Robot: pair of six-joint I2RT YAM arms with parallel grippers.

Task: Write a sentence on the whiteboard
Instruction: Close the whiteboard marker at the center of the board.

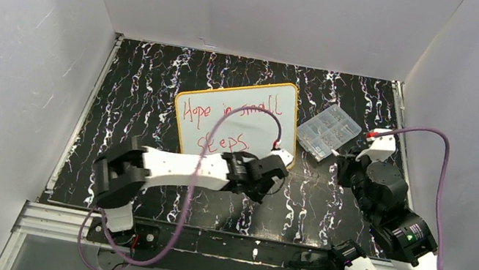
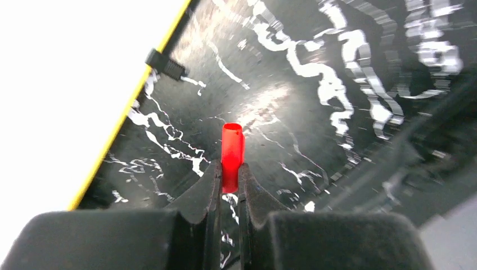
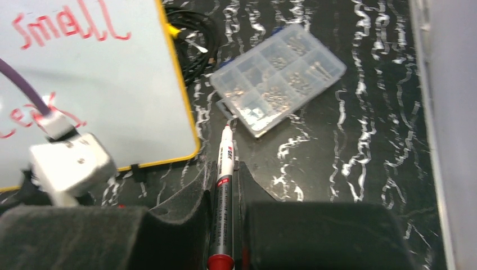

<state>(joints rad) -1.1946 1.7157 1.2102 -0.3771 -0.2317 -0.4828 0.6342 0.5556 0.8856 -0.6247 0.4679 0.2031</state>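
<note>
- Left gripper (image 2: 228,175) is clamped on a red cap (image 2: 232,147), its arm stretched low to the whiteboard's (image 1: 259,92) 5 o'clock corner.
- Right gripper (image 3: 225,169) is clamped on a marker (image 3: 224,194), its bare tip pointing at 10 o'clock toward the parts box (image 3: 278,76).
- The sentence (image 1: 233,113) fills the board, and the box lies at the board's 3 o'clock.

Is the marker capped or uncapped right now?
Uncapped: the marker in the right gripper shows its bare tip, and the red cap is pinched in the left gripper.
</note>
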